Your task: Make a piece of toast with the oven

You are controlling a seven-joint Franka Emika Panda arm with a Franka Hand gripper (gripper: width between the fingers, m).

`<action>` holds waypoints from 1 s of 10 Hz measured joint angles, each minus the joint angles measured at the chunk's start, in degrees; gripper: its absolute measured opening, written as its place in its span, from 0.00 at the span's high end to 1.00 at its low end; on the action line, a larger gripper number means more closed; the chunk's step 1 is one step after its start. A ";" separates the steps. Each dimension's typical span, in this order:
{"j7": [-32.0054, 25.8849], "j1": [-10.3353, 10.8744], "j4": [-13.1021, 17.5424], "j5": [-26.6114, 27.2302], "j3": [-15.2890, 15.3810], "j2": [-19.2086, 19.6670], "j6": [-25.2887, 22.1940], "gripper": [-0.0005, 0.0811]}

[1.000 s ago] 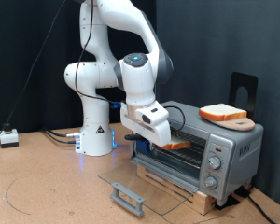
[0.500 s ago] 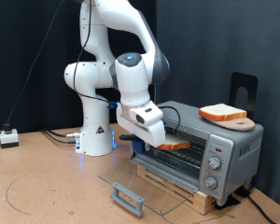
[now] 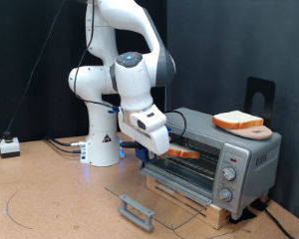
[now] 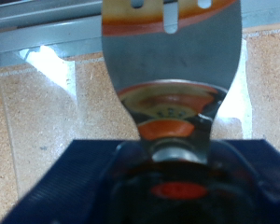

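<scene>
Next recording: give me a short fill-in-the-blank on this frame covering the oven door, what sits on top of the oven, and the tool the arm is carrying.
1. The glass door of the oven hangs ____.
2. A slice of bread on a wooden board rests on ____ of the oven.
3. The gripper holds a metal ____, seen close in the wrist view.
4. In the exterior view, the robot base stands to the oven's ____.

Missing words: open; top; spatula; left

A brown desk (image 3: 50,199) carries the oven (image 3: 214,164), its glass door (image 3: 149,199) lowered flat. The robot's white base (image 3: 103,149) stands beside the oven; a small white box (image 3: 8,147) lies beyond that.
</scene>
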 joint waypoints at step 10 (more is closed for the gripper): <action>7.94 2.78 -1.81 4.00 6.32 -0.02 1.27 0.51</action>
